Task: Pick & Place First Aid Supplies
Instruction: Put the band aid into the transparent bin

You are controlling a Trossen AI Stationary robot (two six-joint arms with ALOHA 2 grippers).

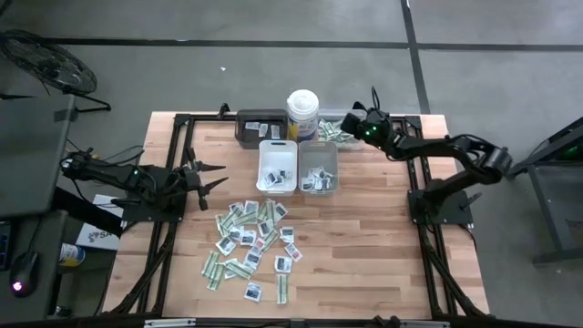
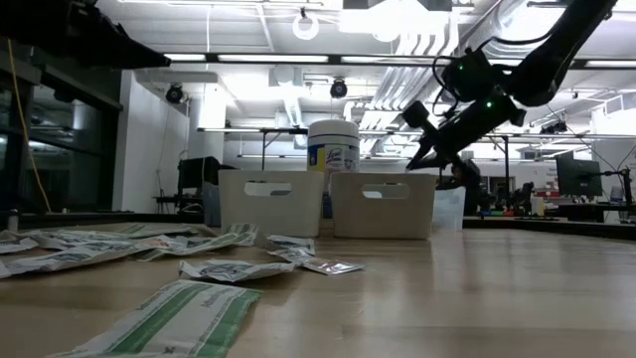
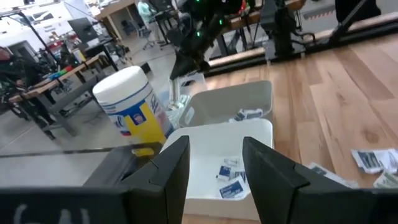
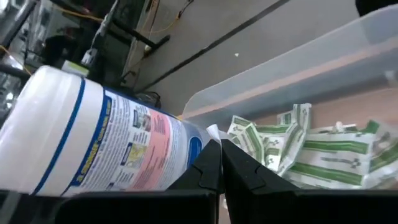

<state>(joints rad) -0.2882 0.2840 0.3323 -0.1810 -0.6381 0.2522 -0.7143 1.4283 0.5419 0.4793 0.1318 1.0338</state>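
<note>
The first aid supplies [image 1: 248,239], white sachets and pale-green strips, lie scattered flat on the near middle of the wooden table. More sachets lie in the white tray [image 1: 264,169] and the grey tray [image 1: 319,146], and green strips [image 4: 323,152] fill the clear tray [image 4: 298,62]. My right gripper [image 1: 350,117] hovers shut over the clear tray beside the white canister [image 1: 302,111], slanting down, with a packet between its fingers. My left gripper [image 1: 219,175] stands open at the table's left side, roughly level, and points at the white tray [image 3: 205,134].
A dark tray [image 1: 244,132] holding a few sachets stands left of the canister at the far edge. The trays and canister crowd the far middle. Bare wood lies right of the pile and along the near right. A black frame runs around the table's edges.
</note>
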